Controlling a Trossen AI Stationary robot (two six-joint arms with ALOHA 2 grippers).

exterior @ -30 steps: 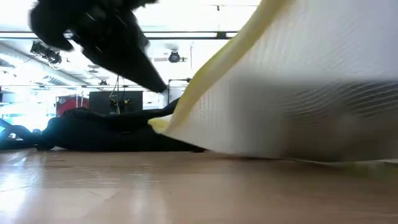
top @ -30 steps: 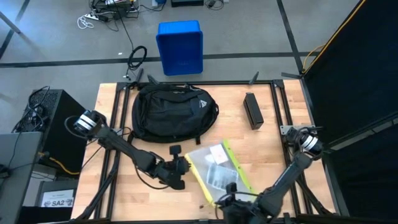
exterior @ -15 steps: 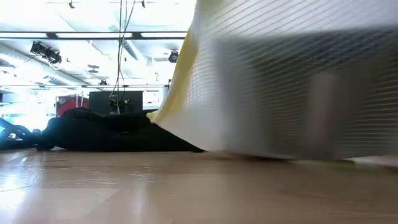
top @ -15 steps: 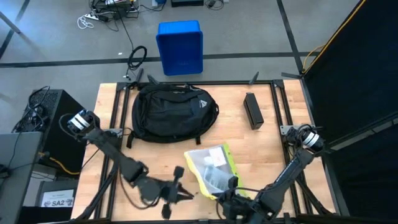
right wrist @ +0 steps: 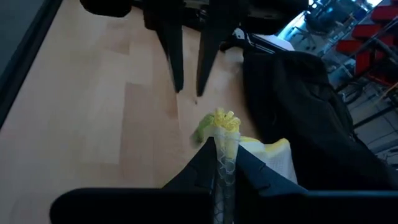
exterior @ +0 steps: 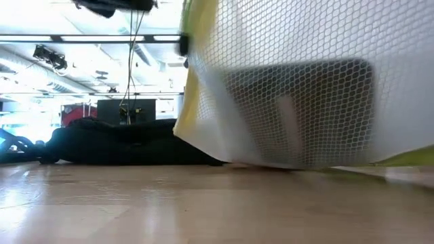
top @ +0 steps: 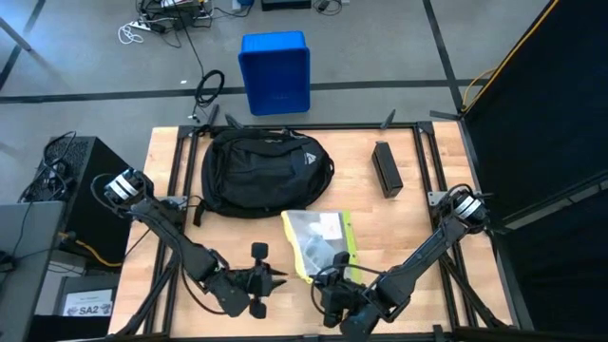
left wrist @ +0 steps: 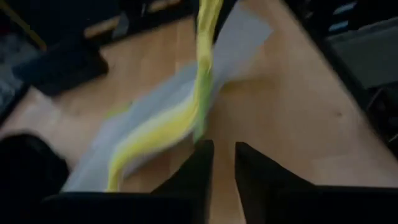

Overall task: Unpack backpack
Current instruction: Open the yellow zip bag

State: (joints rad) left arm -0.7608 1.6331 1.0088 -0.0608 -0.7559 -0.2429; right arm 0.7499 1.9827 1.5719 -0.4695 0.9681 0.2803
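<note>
One big black soft fabric backpack [top: 268, 173], rounded, small pale triangle logo, is lying flat at the table's far middle. One yellow-edged white mesh pouch [top: 319, 245] is being pinched by the right gripper [top: 334, 285]. The left gripper [top: 275, 279] is being held slightly parted, empty, just beside it.

1 backpack [top: 266, 173], 1 mesh pouch [top: 319, 243], 1 black box [top: 386, 168], 1 blue bin [top: 275, 72]

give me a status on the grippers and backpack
Right gripper shut on mesh pouch, lifting one edge. Left gripper slightly open, empty, beside the pouch. Backpack flat on table, nothing blocking.
</note>
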